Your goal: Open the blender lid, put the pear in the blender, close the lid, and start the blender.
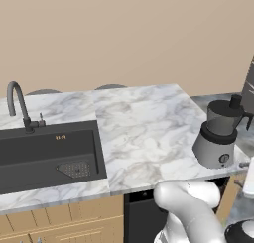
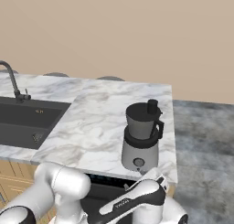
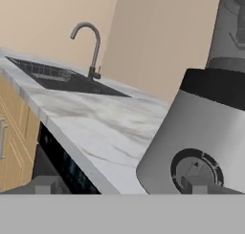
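While the arm is folded low in front of the cabinets, the left base view shows the blender [image 1: 218,138] standing near the front right corner of the marble surface [image 1: 139,133], its knob facing the front edge, presumably so the dial can be reached from the robot's side; the sink [image 1: 47,155] and its faucet [image 1: 17,105] take up the left end. From the right base view the same blender [image 2: 141,136] sits just back from the front edge, the dark jar upright on the silvery base, handle turned to the right, and the blender lid [image 2: 145,109] seems seated on the jar with its stubby knob standing up, so the jar looks closed. I cannot make out the pear. Seen from the hand view, the base fills the right side and the knob [image 3: 196,170] lies just ahead of the tool [image 3: 117,185], whose two dark tips stand wide apart with nothing between them, one of them right at the dial. That low, close aim suggests the dial is the target, which fits the task's last step.
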Controlling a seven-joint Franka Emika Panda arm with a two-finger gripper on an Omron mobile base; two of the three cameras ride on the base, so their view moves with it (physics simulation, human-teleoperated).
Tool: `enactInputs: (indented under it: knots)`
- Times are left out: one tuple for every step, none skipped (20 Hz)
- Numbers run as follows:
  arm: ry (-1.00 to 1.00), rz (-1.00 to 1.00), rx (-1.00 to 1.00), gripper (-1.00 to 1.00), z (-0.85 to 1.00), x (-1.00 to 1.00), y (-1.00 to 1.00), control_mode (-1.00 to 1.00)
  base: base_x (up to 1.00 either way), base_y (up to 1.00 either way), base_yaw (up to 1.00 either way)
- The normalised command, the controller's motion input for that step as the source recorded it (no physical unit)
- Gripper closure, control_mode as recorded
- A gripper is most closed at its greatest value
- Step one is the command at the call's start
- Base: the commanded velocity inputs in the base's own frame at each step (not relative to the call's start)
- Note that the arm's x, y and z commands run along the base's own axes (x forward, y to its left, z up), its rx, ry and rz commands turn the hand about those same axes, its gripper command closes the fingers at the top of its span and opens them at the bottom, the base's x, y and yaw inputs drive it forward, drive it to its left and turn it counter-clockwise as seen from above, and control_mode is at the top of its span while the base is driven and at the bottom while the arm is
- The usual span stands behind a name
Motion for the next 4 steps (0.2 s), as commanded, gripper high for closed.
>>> enactInputs:
  knots:
    - [-0.02,0.0,-0.03,-1.0,0.72,-0.22,0.0,-1.0,0.0,0.0,0.0]
    - [-0.02,0.0,-0.04,-1.0,0.68,-0.21,0.0,-1.0,0.0,0.0,0.0]
    - [-0.03,0.0,-0.04,-1.0,0.62,-0.19,0.0,-1.0,0.0,0.0,0.0]
    - [-0.01,0.0,-0.04,-1.0,0.54,-0.14,0.04,-1.0,0.0,0.0,0.0]
